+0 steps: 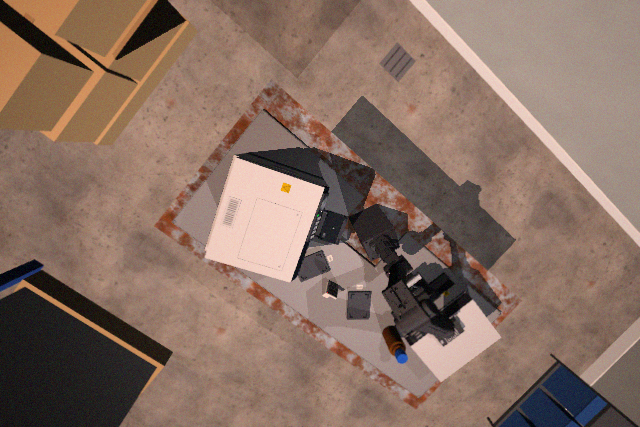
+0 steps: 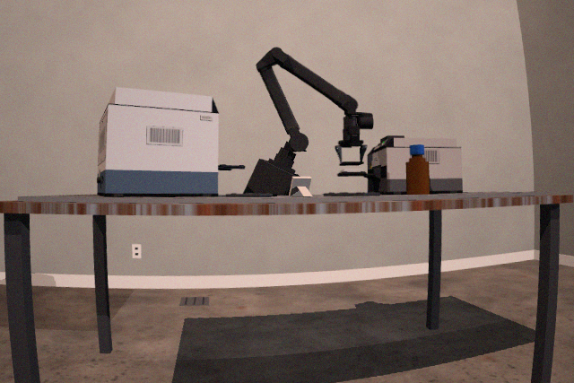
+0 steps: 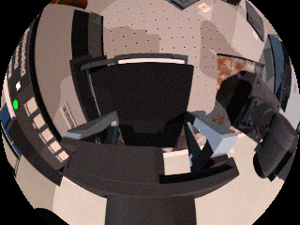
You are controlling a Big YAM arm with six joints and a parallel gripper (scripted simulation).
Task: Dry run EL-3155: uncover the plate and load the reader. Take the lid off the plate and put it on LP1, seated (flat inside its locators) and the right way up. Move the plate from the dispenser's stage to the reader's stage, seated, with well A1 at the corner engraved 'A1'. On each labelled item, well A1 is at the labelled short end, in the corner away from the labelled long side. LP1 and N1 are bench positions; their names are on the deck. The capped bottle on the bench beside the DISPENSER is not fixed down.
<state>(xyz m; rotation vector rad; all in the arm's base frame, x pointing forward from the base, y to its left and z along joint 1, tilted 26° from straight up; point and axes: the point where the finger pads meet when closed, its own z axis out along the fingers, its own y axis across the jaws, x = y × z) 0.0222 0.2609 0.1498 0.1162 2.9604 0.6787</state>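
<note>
Near the front edge of the table (image 1: 192,195) (image 2: 287,208) (image 3: 230,66), toward its right end in the exterior view, a loose capped bottle (image 1: 392,340) (image 2: 417,175) (image 3: 70,2) stands upright. Behind it, the gripper (image 1: 426,306) (image 2: 351,160) (image 3: 151,113) appears clamped on the dark lid (image 2: 352,163) (image 3: 141,96), above the dispenser's stage (image 2: 354,174). Whether the plate remains below is unclear. Uncovering appears underway; next comes a level carry to LP1, avoiding the bottle. Toward the left end sits the reader (image 1: 266,179) (image 2: 161,156).
</note>
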